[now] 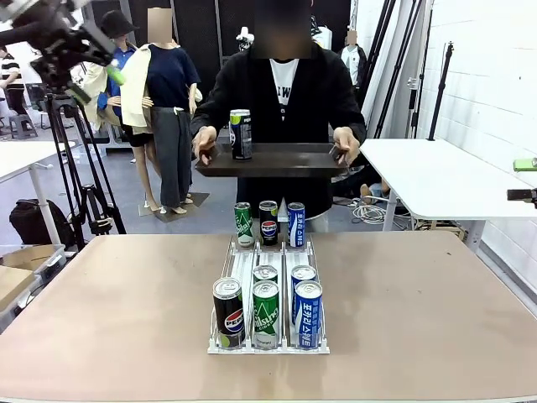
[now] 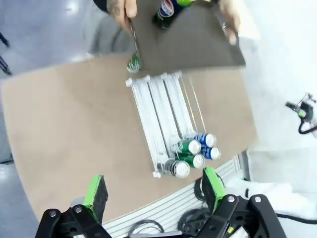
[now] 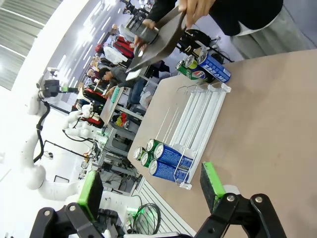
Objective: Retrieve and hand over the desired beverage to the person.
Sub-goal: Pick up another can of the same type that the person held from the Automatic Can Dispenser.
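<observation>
Front-row cans (image 1: 266, 312) — judged full, stiff, slick-walled — grasp mid-body across the width; left gripper (image 2: 154, 191) and right gripper (image 3: 152, 187) both spread, empty.

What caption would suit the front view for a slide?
Person holds a dark tray bearing one can behind a white rack of cans on the table.

rack (image 1: 252, 260) mid table (image 1: 126, 302); five cans (image 1: 266, 315) near end, three cans (image 1: 268, 222) far end; one can (image 1: 241, 134) on person (image 1: 285, 92)'s tray (image 1: 277, 159).
</observation>
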Controlling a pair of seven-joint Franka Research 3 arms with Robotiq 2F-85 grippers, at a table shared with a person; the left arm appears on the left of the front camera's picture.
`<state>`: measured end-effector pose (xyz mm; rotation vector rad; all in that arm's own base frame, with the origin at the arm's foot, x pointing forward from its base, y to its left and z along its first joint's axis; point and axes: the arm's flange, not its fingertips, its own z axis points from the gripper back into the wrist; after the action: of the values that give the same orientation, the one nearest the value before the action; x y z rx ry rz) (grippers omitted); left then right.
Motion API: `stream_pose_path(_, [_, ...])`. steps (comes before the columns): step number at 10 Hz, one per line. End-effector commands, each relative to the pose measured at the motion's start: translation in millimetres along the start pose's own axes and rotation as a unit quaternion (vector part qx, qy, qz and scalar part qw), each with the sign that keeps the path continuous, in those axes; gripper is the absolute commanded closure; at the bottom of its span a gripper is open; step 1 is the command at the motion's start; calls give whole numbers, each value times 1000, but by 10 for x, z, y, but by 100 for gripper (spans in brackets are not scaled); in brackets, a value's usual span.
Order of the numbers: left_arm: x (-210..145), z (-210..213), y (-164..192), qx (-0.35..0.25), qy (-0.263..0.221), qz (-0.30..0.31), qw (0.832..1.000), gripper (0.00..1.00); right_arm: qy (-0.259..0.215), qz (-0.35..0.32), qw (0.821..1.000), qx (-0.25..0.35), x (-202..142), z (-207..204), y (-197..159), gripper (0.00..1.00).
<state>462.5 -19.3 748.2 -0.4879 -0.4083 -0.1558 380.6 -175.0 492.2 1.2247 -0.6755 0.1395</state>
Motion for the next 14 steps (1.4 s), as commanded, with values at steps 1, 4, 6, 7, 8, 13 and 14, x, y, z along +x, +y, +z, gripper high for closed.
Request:
stream_pose_path(1, [-249, -187, 472, -56, 11, 31, 998, 0, -2, 3, 1000, 7, -9, -9, 12, 0])
stream_pose_path(4, [-393, -399, 1156, -136, 21, 57, 989, 0, -2, 3, 1000, 7, -9, -9, 12, 0])
stream_pose_path(6, [-449, -399, 1627, -203, 16, 81, 976, 0, -2, 3, 1000, 7, -9, -9, 12, 0])
stream_pose_path(7, [-479, -407, 1817, -217, 27, 97, 971, 0, -2, 3, 1000, 7, -9, -9, 12, 0])
stream_pose_path(8, [-526, -390, 1946, -253, 46, 91, 962, 0, -2, 3, 1000, 7, -9, -9, 12, 0])
stream_pose_path(13, [-826, -326, 2553, -379, 60, 107, 917, 0, -2, 3, 1000, 7, -9, -9, 12, 0])
stream_pose_path(14, [-886, -410, 2664, -390, 63, 123, 911, 0, -2, 3, 1000, 7, -9, -9, 12, 0])
